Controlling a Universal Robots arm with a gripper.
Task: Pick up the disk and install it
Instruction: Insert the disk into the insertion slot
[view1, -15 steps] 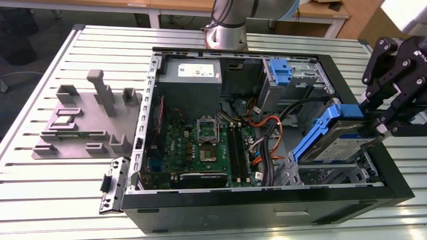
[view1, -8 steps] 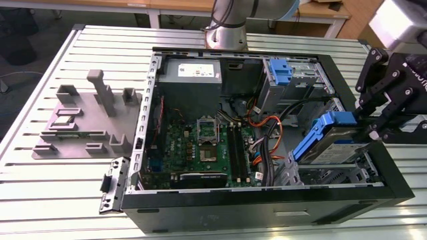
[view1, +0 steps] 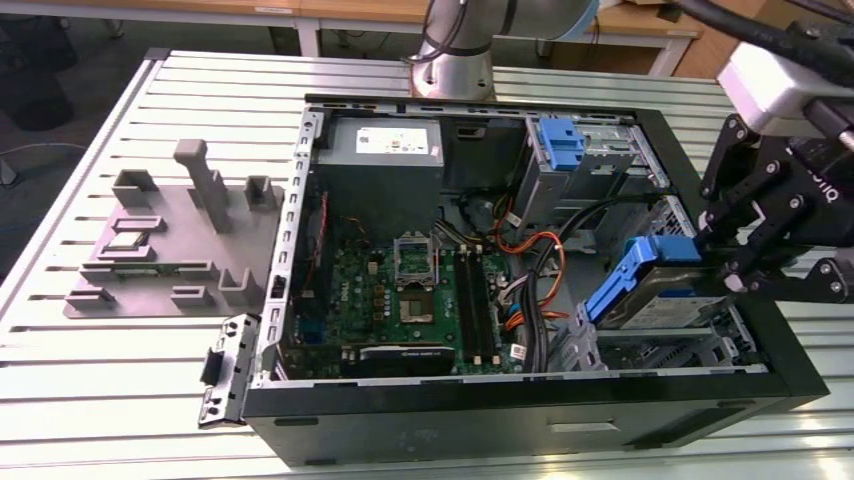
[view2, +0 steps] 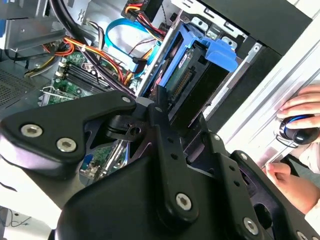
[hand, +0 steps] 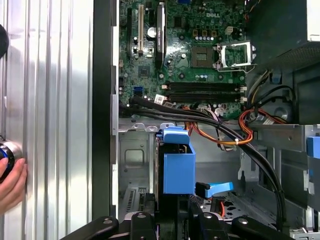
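Here, fingers (view2: 162, 115) clamped on disk (view1: 667, 300) over open case (view1: 534, 405); ribbed metal tabletop (view1: 107, 400) beneath, wooden desk (view1: 360, 10) behind.

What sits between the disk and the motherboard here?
A bundle of black and orange cables runs across the gap between the disk and the motherboard. It shows plainly in the first wrist view and also in the exterior view.

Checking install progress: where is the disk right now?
The disk sits tilted in the gripper at the exterior view's right, within the open computer case, beside the orange cables.
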